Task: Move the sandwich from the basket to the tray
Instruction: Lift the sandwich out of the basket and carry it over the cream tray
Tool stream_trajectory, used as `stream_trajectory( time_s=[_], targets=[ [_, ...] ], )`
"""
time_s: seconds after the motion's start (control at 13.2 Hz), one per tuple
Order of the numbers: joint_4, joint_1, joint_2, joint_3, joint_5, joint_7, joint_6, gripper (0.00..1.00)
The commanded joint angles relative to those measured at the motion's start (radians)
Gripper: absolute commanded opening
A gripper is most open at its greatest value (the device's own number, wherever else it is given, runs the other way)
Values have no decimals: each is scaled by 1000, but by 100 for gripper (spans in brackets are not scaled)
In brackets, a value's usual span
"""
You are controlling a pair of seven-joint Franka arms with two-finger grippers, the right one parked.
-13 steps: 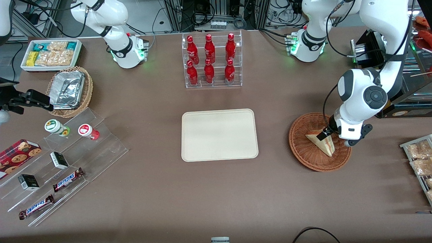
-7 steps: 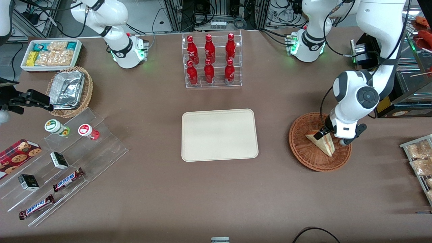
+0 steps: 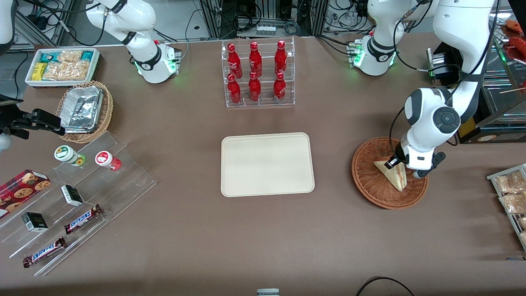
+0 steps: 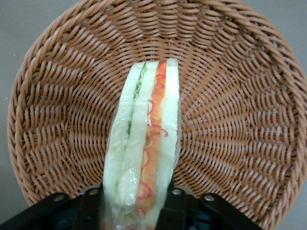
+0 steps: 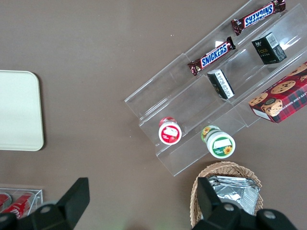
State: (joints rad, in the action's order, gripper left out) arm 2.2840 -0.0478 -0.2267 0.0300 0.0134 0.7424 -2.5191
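The sandwich (image 3: 395,178), a pale bread wedge with red and green filling, lies in the reddish-brown wicker basket (image 3: 368,183) toward the working arm's end of the table. My gripper (image 3: 395,163) is down in the basket at the end of the wedge farther from the front camera. In the left wrist view the sandwich (image 4: 146,139) runs between the two black fingers (image 4: 175,207), which press on both its sides, with the basket (image 4: 240,96) weave below. The gripper (image 4: 135,211) is shut on the sandwich. The cream tray (image 3: 267,164) lies bare at mid-table, beside the basket.
A clear rack of red bottles (image 3: 258,74) stands farther from the camera than the tray. Bagged pastries (image 3: 511,197) lie on a rack near the basket. A stepped clear stand with snacks (image 3: 78,197), a tan basket of foil containers (image 3: 84,111) and a white bin (image 3: 61,65) sit toward the parked arm's end.
The arm's wrist has come down a little over the basket. The sandwich's gripped end is still in the basket.
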Motion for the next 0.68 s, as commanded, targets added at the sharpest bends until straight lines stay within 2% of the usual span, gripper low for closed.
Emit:
stream_trajectory(
  time_s=[0.0,0.15,0.3,0.45,0.61],
  targets=[
    [-38,-4,55,7,22,-1,98,0],
    [-137,-4,85,34,66,-43,277,0],
    [-303,-4,78,92,94,-54,501,0],
    [-446,-4,57,148,96,-60,659,0],
    [-539,-4,35,226,92,-48,747,0]
  ],
)
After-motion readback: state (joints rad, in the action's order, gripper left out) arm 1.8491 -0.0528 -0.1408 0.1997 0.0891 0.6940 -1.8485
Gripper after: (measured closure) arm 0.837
